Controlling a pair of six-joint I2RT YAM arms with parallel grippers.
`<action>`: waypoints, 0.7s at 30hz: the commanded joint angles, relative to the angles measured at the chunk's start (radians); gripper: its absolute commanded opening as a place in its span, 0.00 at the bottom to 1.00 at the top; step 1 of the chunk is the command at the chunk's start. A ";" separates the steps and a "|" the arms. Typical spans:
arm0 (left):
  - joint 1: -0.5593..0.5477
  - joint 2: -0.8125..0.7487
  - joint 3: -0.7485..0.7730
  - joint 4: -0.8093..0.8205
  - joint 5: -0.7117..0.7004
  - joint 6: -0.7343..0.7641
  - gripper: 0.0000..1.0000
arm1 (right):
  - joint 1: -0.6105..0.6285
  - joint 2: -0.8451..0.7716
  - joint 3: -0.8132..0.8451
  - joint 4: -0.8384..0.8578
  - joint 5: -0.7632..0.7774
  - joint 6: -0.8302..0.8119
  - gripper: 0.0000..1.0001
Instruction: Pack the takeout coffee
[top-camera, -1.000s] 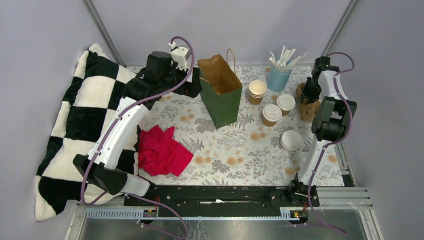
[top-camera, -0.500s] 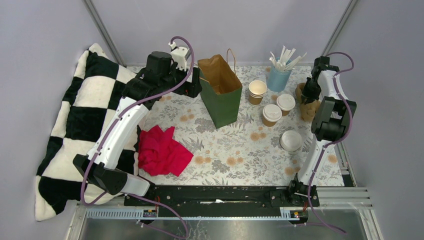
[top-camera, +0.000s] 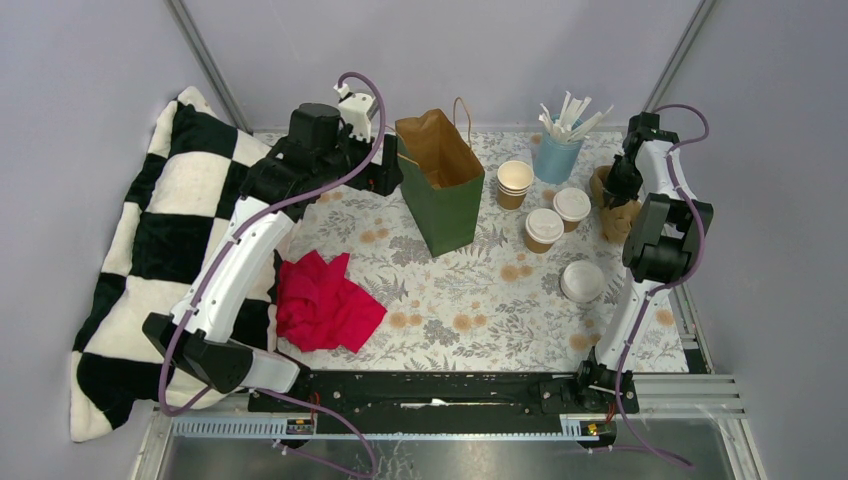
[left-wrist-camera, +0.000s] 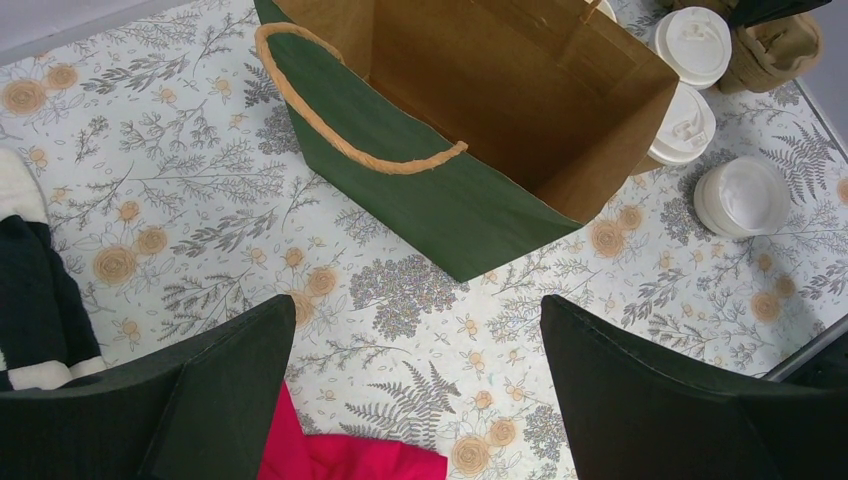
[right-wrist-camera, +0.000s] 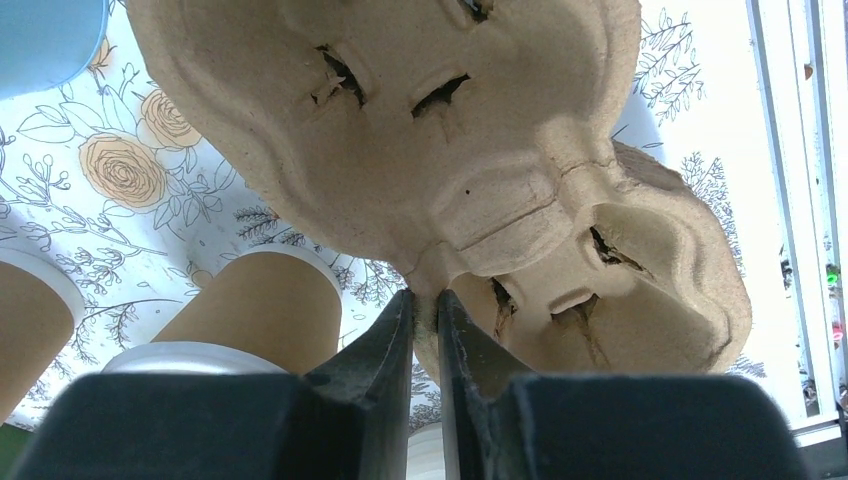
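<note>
Two coffee cups (top-camera: 543, 228) with white lids are standing on the flowery table (top-camera: 470, 300), just to the right of the green bag (top-camera: 440, 190). The bag is standing open (its brown inside is showing). A stack of cups with no lids (top-camera: 515, 180) is sitting behind them, near the blue cup of white sticks (top-camera: 557, 155). A pile of white lids (top-camera: 582, 281) is lying closer to the arms. The right gripper (right-wrist-camera: 427, 305) is pinching a thin wall of the brown cardboard cup tray (right-wrist-camera: 400, 130) by the table's right edge. The left gripper (left-wrist-camera: 420, 400) is hanging wide open, holding nothing, left of the bag. A red cloth (top-camera: 325, 300) is lying beside a black-and-white blanket (top-camera: 150, 230).
</note>
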 joint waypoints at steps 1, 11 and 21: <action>0.005 -0.037 -0.005 0.035 0.010 0.005 0.96 | 0.008 -0.086 0.009 -0.003 0.024 0.030 0.17; 0.005 -0.051 -0.018 0.038 0.013 0.008 0.96 | 0.008 -0.178 -0.130 0.145 0.076 0.111 0.00; 0.004 -0.056 -0.021 0.038 0.012 0.009 0.96 | 0.014 -0.226 -0.081 0.098 0.162 0.097 0.00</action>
